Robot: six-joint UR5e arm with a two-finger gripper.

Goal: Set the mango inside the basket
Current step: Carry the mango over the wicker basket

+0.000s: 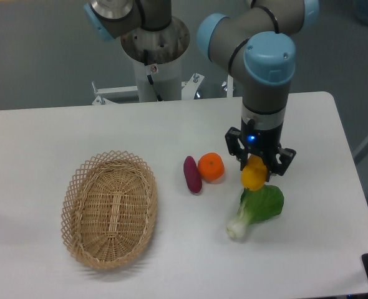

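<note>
The mango (254,175) hangs clamped between the two black fingers of the gripper (256,168), held above the white table (171,124) with its yellow lower end just over the leafy top of the bok choy (257,208), which lies with its pale stem pointing toward the near edge. The fingers are clenched on the fruit from either side, and a small blue light glows on the wrist above them. Just left of the held mango sits the round orange (211,166), and beside that, touching or nearly so, the purple oblong vegetable (192,174). The basket (109,208) rests well apart on the left half of the table, its woven bowl open upward with nothing inside
</note>
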